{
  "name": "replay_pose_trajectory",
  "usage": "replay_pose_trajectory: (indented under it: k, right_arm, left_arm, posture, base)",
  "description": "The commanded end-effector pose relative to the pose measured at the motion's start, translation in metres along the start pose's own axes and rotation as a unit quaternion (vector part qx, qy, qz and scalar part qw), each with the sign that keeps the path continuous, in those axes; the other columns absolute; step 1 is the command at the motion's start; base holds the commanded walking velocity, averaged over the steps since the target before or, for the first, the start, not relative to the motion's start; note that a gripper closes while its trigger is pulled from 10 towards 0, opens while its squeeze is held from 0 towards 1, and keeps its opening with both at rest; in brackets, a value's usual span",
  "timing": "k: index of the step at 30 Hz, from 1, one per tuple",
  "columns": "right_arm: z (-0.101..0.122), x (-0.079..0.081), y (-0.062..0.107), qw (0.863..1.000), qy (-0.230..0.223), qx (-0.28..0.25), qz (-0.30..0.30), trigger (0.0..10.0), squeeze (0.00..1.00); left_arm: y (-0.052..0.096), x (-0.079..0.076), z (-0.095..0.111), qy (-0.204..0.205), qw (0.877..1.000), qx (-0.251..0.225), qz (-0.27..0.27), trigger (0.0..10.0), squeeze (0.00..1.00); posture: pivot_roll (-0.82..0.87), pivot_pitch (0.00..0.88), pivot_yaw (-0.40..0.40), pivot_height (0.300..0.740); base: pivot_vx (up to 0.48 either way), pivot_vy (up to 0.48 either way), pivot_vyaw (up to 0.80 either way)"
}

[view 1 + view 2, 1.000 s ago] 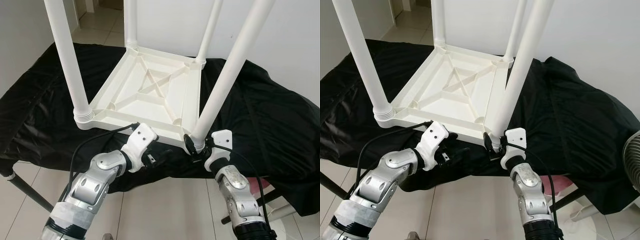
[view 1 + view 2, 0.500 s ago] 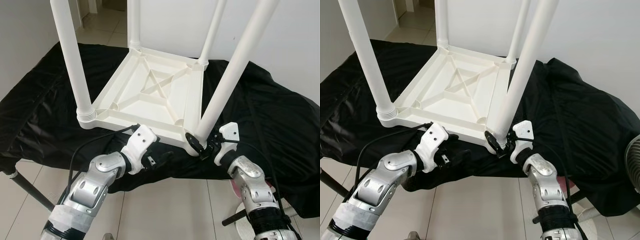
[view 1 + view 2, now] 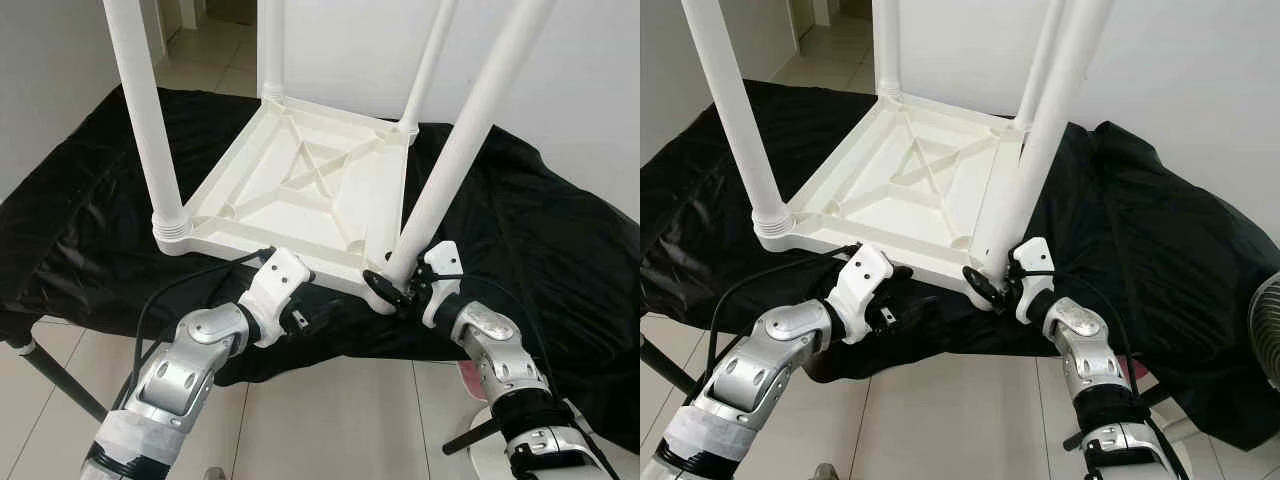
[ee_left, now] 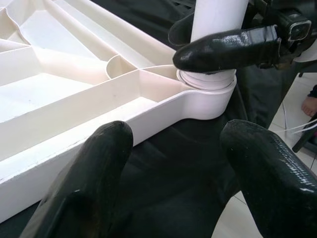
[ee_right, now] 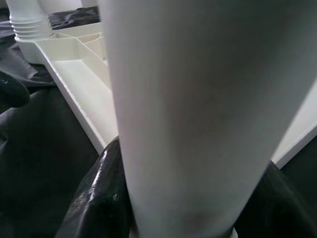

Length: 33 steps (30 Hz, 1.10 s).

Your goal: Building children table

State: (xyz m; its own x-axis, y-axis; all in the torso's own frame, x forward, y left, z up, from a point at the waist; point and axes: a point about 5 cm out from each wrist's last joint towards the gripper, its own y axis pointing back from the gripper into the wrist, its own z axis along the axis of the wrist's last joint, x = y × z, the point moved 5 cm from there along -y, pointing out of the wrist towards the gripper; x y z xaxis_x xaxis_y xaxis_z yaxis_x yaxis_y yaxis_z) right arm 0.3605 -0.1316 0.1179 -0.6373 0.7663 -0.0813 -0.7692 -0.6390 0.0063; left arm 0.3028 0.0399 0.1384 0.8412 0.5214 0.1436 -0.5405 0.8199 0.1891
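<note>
Head views: the upturned white plastic children's table [image 3: 300, 190] lies on black cloth [image 3: 540, 230]; the right gripper [image 3: 397, 288] clamps its upright white leg [image 3: 450, 170] at five o'clock. Left wrist view: the left gripper [image 4: 173, 173] is spread, below the rim.

My right gripper [image 3: 398, 291] has swung around the base of the near right leg [image 3: 455, 160]: a second ago the wrist came at it straight from below, half a second ago it had rolled out to the right, and now the forearm lies lower and more sideways, fingers clamped on the leg just above its socket. The leg leans a touch less than before (the camera has drifted too, so I read that loosely).
</note>
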Motion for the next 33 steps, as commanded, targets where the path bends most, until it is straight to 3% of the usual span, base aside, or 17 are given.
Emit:
replay_pose_trajectory:
  k: [1, 6, 7, 16, 19, 23, 26, 33]
  right_arm:
    - [-0.006, 0.0, 0.0, 1.0, 0.009, 0.016, 0.01, 0.0, 0.0]
    - [-0.004, -0.004, -0.001, 1.0, 0.004, 0.009, 0.005, 0.3, 0.0]
    - [-0.004, -0.004, -0.001, 1.0, -0.001, 0.006, 0.002, 10.0, 0.0]
    - [0.003, 0.001, -0.003, 0.998, -0.029, -0.027, -0.052, 10.0, 0.0]
    - [0.004, 0.004, -0.002, 0.991, -0.045, -0.038, -0.117, 10.0, 0.0]
    - [0.005, 0.005, 0.0, 0.986, -0.054, -0.045, -0.15, 10.0, 0.0]
    - [0.0, 0.001, 0.006, 0.968, -0.075, -0.039, -0.237, 10.0, 0.0]
    - [0.0, 0.016, 0.009, 0.94, -0.093, -0.041, -0.326, 10.0, 0.0]
  left_arm:
    - [-0.001, 0.001, 0.003, -0.006, 1.0, -0.002, 0.019, 10.0, 0.0]
    - [-0.003, 0.0, 0.004, -0.007, 1.0, -0.004, 0.017, 10.0, 0.0]
    - [-0.003, 0.001, 0.004, -0.007, 1.0, -0.004, 0.017, 10.0, 0.0]
    - [-0.003, -0.002, 0.003, -0.003, 1.0, -0.005, 0.013, 10.0, 0.0]
    - [-0.005, -0.003, 0.002, -0.001, 1.0, -0.004, 0.01, 10.0, 0.0]
    - [-0.006, -0.004, 0.002, 0.0, 1.0, -0.005, 0.009, 10.0, 0.0]
    - [-0.008, -0.005, 0.004, 0.0, 1.0, -0.007, 0.006, 10.0, 0.0]
    - [-0.008, -0.004, 0.004, 0.001, 1.0, -0.009, 0.007, 10.0, 0.0]
  posture:
    - [0.08, 0.001, -0.112, 0.74]
    - [0.07, 0.003, -0.113, 0.74]
    - [0.07, 0.004, -0.114, 0.74]
    - [0.05, 0.017, -0.109, 0.74]
    - [0.04, 0.02, -0.107, 0.74]
    - [0.03, 0.023, -0.105, 0.74]
    - [0.03, 0.027, -0.103, 0.74]
    - [0.03, 0.032, -0.108, 0.74]
  base:
    - [0.0, 0.0, 0.0]
    - [0.0, 0.0, 0.0]
    - [0.0, 0.0, 0.0]
    - [0.0, 0.0, 0.0]
    - [0.0, 0.0, 0.0]
    - [0.0, 0.0, 0.0]
    - [0.0, 0.0, 0.0]
    - [0.0, 0.0, 0.0]
